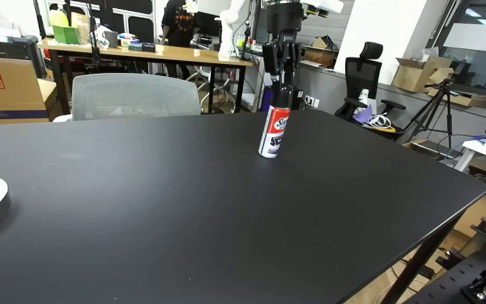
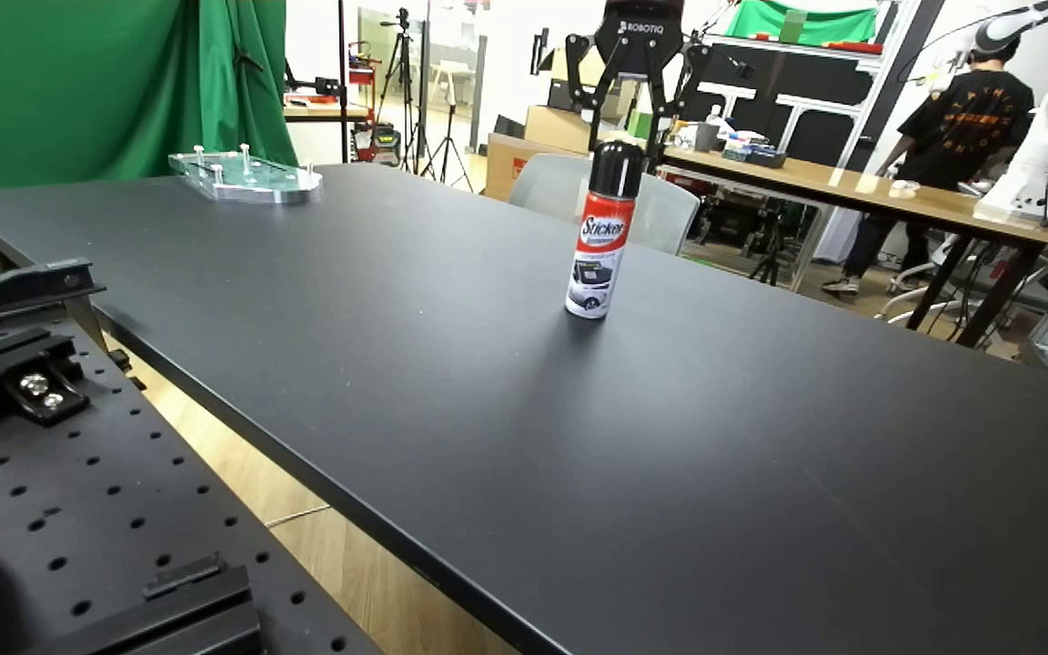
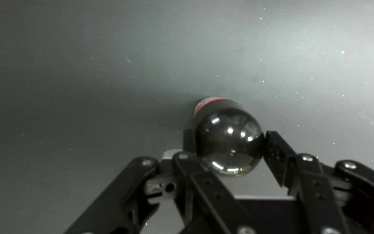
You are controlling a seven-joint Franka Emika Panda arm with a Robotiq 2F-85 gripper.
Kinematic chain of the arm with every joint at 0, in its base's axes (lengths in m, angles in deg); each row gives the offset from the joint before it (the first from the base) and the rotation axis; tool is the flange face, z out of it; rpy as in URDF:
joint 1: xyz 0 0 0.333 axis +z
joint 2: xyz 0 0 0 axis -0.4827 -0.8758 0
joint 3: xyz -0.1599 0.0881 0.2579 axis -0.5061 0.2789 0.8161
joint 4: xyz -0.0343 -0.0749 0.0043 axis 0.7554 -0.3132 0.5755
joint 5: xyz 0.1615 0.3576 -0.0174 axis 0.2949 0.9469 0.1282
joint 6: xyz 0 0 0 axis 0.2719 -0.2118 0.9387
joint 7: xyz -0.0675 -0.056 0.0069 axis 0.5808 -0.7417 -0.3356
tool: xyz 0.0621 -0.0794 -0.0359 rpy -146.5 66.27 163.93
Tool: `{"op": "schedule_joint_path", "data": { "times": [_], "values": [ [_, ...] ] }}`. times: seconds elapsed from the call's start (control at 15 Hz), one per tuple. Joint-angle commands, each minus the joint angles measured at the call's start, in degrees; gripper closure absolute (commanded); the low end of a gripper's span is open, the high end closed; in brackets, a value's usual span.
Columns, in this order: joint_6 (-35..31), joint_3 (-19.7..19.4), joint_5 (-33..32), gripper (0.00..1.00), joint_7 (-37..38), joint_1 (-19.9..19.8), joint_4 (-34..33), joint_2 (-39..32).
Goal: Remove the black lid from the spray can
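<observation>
Right now I have the tool (image 3: 229, 136) with its jaws narrowed to the width of the black lid (image 2: 617, 170), touching it on both sides in the wrist view, so I judge it gripped. The lid is on top of the spray can (image 2: 598, 255), which leans a little in both exterior views; I can't tell whether its base sits flat on the table (image 2: 715, 409). A tight lid could bring the whole can along, so I'd pull slowly, along the can's own line, with slight rocking to loosen the fit. Behind the can runs the table's far edge (image 1: 226, 117), with a grey chair (image 1: 135, 97) past it. I'd keep sideways moves toward the broad stretch of table on the camera side; a clear plate (image 2: 260, 188) sits well apart.
</observation>
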Motion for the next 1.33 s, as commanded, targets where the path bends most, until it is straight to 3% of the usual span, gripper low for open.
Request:
{"op": "schedule_joint_path", "data": {
  "times": [0.0, 0.67, 1.27],
  "values": [
    [-1.2, 0.1, 0.3, 0.69, 0.5, 0.1, 1.7, 3.6],
    [-4.2, 1.8, -0.8, 0.69, 0.4, 2.3, 4.3, 6.8],
    [-11.1, 1.9, -7.8, 0.69, 5.7, 6.6, 5.6, -0.8]
  ]
}}
